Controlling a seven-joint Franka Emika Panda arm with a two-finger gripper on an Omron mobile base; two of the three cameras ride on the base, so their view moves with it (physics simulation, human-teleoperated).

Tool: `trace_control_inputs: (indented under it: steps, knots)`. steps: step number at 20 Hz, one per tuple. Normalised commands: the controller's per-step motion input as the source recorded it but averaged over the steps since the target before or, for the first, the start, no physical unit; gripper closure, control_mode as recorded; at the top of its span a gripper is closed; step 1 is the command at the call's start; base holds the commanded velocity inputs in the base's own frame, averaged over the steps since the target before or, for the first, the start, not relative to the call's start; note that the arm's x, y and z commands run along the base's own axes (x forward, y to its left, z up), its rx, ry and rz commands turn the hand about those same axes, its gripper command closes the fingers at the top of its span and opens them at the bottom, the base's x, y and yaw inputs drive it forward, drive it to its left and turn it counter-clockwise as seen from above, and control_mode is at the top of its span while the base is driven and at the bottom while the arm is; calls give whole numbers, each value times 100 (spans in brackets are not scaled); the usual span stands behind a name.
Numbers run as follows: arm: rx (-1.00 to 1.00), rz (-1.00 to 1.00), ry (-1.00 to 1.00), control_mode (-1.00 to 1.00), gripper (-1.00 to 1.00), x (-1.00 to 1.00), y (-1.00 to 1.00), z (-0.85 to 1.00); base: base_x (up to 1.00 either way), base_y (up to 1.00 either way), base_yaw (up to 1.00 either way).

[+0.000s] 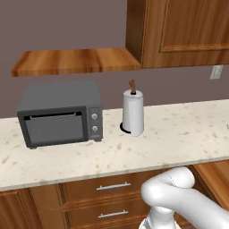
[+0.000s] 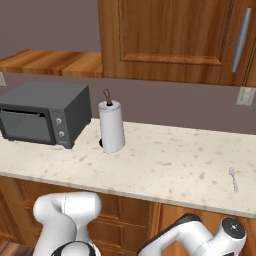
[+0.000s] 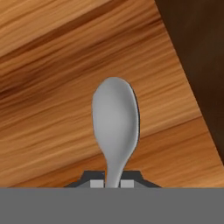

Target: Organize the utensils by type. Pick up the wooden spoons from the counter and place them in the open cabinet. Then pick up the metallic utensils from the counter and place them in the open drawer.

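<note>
Wood grain of what is probably the open drawer (image 3: 65, 65) close under the hand. Gripper (image 3: 113, 183) clenched on silver spoon (image 3: 114, 118) by its neck, bowl outward. Best lowered near-flat before letting go; small fork (image 2: 233, 178) on counter (image 2: 165, 165).

On my counter (image 2: 165, 175) stand a grey microwave (image 1: 60, 114) and a paper towel roll (image 1: 133, 112); a small silver fork (image 2: 233, 178) lies apart.
</note>
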Motion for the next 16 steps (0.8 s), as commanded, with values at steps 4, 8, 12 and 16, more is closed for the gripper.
trace_control_inputs:
  steps: [4, 8, 12, 16]
  knots:
    - [-2, 0, 4, -100, 100, 5, -5, -33, 0, 0, 0]
    - [0, 0, 4, -100, 100, 11, -6, -24, 0, 0, 0]
    - [0, 0, 5, -100, 100, 12, -6, -15, 0, 0, 0]
    - [0, 0, 7, -100, 100, 6, -11, -13, 0, 0, 0]
